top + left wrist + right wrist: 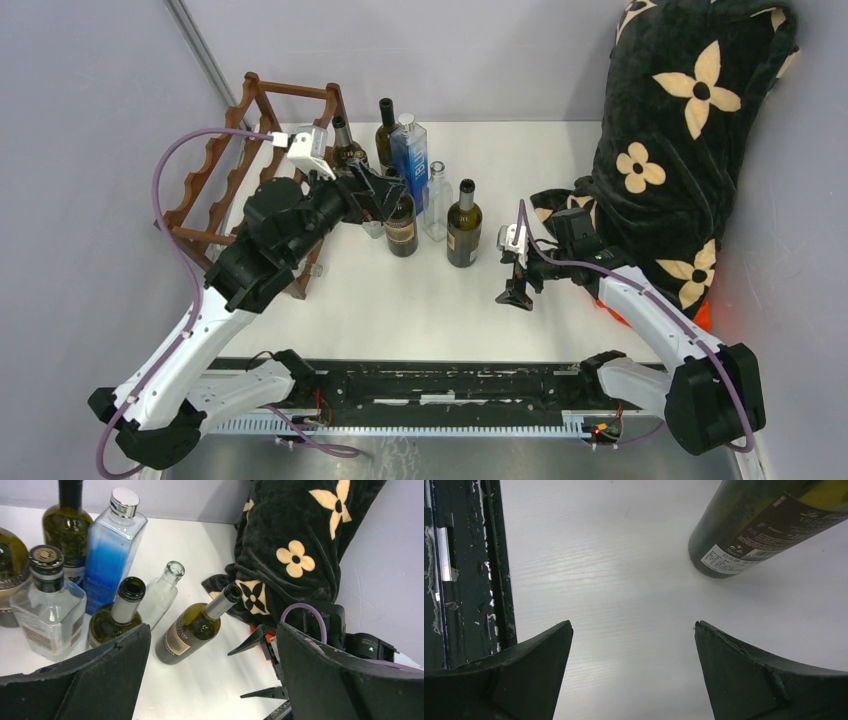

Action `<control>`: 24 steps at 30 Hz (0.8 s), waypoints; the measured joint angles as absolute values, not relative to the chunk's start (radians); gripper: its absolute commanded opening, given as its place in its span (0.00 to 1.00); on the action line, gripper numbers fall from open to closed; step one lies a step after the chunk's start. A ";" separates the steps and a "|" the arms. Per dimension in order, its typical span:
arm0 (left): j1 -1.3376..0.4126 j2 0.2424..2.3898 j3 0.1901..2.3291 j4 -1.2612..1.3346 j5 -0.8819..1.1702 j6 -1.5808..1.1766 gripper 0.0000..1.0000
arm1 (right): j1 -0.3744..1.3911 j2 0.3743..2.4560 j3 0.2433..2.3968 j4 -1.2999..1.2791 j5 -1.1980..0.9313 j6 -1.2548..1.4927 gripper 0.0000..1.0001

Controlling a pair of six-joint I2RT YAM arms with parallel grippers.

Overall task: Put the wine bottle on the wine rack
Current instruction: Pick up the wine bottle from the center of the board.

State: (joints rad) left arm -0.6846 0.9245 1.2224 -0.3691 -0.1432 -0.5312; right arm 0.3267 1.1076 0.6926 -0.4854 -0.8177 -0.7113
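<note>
Several bottles stand in a cluster at the middle of the table. Two dark green wine bottles are nearest: one (401, 228) (112, 622) just under my left gripper (385, 195) (212, 626), the other (464, 225) (192, 630) (744, 535) further right. My left gripper hovers open over the cluster with nothing between its fingers. The dark reddish-brown wine rack (215, 175) stands at the back left, behind the left arm, with no bottle seen on it. My right gripper (518, 285) (236, 675) (634, 625) stands open and empty, pointing down at bare table right of the second wine bottle.
Around the wine bottles stand a blue square bottle (410, 150) (112, 545), a clear slim bottle (436, 200) (162, 592), a clear squat bottle (47, 610) and a dark bottle (386, 130) behind. A black flowered blanket (690, 130) fills the right side. Grey walls close in.
</note>
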 measured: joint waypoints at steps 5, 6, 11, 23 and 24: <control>-0.685 0.951 1.219 -0.359 -0.102 -0.546 0.97 | 0.316 1.108 0.684 -0.479 -0.830 -0.704 0.98; -0.685 0.956 1.219 -0.355 -0.096 -0.547 0.96 | 0.314 1.108 0.684 -0.479 -0.830 -0.703 0.98; -0.685 0.998 1.227 -0.347 -0.083 -0.551 0.91 | 0.306 1.112 0.684 -0.476 -0.833 -0.700 0.98; -0.793 1.186 1.402 -0.578 -0.287 -0.545 0.88 | 0.292 1.115 0.676 -0.462 -0.838 -0.692 0.98; -0.799 1.193 1.405 -0.586 -0.299 -0.541 0.88 | 0.292 1.115 0.676 -0.461 -0.838 -0.691 0.98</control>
